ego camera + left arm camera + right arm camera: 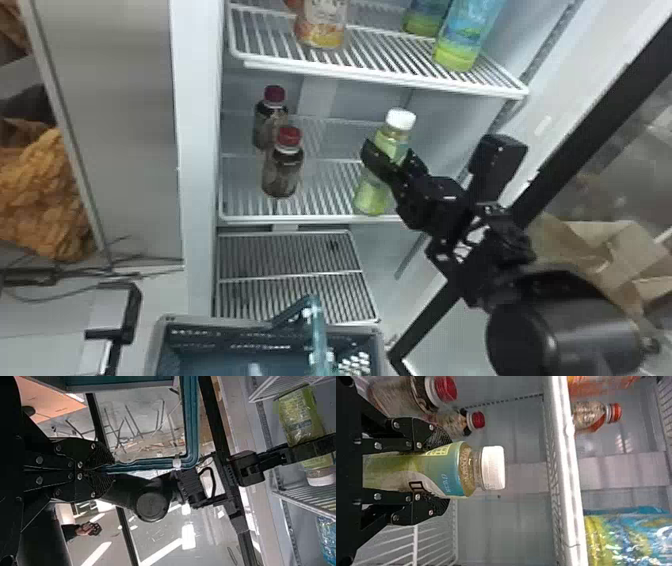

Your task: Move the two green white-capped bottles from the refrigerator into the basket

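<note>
My right gripper [395, 157] holds a green white-capped bottle [372, 195] by its upper part, upright and slightly tilted, at the front right of the middle refrigerator shelf. In the right wrist view, the right gripper [442, 473] has one finger along each side of the bottle [449, 469], below the white cap. Whether its base touches the shelf, I cannot tell. At the head view's bottom edge stands the grey-blue basket [160, 345], its teal handle [318, 332] raised. In the left wrist view, my left gripper [111, 470] is closed on the teal handle [192, 427].
Two red-capped dark bottles [282, 172] stand left on the same shelf. The upper shelf [380, 77] carries an orange-labelled bottle [322, 25] and blue-green bottles [462, 37]. A lower rack [290, 275] lies behind the basket. The dark-framed door [600, 117] stands open at the right.
</note>
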Controlling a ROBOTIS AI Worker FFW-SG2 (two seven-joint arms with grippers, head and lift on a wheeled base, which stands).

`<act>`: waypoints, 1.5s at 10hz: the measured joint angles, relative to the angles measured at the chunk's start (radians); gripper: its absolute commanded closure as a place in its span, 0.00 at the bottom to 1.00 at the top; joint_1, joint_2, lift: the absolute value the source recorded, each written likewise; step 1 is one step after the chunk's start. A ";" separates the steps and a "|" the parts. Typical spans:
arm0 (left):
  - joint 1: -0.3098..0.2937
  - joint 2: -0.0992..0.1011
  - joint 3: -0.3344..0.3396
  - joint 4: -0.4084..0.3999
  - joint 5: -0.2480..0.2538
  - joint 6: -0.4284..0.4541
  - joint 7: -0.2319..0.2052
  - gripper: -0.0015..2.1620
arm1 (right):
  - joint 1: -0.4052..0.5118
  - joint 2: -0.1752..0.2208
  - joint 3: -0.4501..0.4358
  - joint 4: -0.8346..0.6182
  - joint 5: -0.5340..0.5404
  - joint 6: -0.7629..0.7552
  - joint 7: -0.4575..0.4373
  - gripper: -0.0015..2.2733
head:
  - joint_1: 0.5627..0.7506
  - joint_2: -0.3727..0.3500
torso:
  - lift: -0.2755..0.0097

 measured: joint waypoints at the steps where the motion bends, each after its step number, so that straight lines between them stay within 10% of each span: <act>1: 0.003 0.000 0.002 0.000 0.000 0.000 0.000 0.53 | 0.044 0.000 -0.006 -0.064 -0.015 0.012 0.003 0.39 | 0.70 0.03 | 0.04; 15: 0.008 0.000 -0.001 -0.002 -0.006 0.002 0.002 0.53 | 0.616 0.116 -0.155 -0.617 -0.179 0.393 0.072 0.39 | 0.70 0.03 | 0.04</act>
